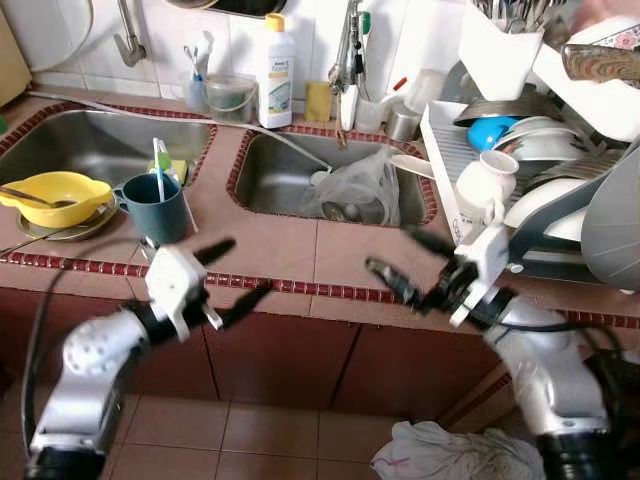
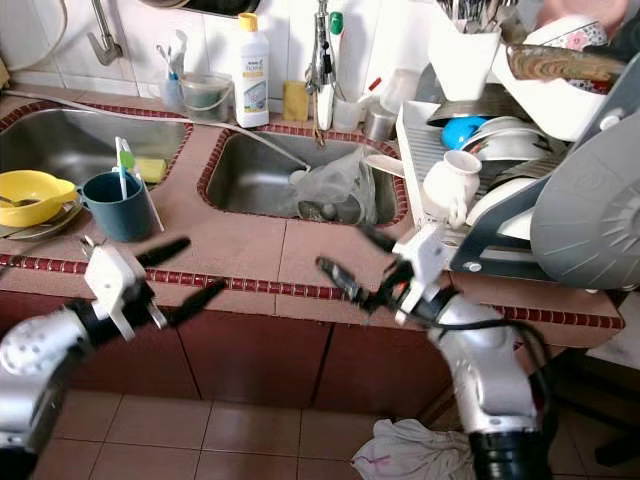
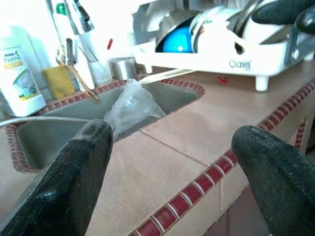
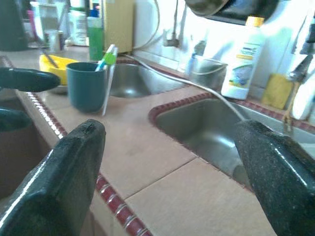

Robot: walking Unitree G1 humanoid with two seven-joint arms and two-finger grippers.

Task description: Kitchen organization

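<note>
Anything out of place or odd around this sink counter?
Yes: a crumpled clear plastic bag lies in the right sink basin, and a white cloth is heaped on the floor below the counter. Both grippers, left and right, are open and hold nothing.

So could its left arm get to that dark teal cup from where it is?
Probably yes. The left gripper hovers open at the counter's front edge, and the teal cup stands just beyond on bare tile with nothing between them.

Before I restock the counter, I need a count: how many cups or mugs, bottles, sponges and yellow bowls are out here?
Cups or mugs: at least 4, teal cup, white mug, metal cup and clear plastic cup
Bottles: at least 2, white bottle and green bottle
Sponges: 2, yellow sponge and yellow-green sponge
Yellow bowls: 1, yellow bowl
Total: at least 9
</note>
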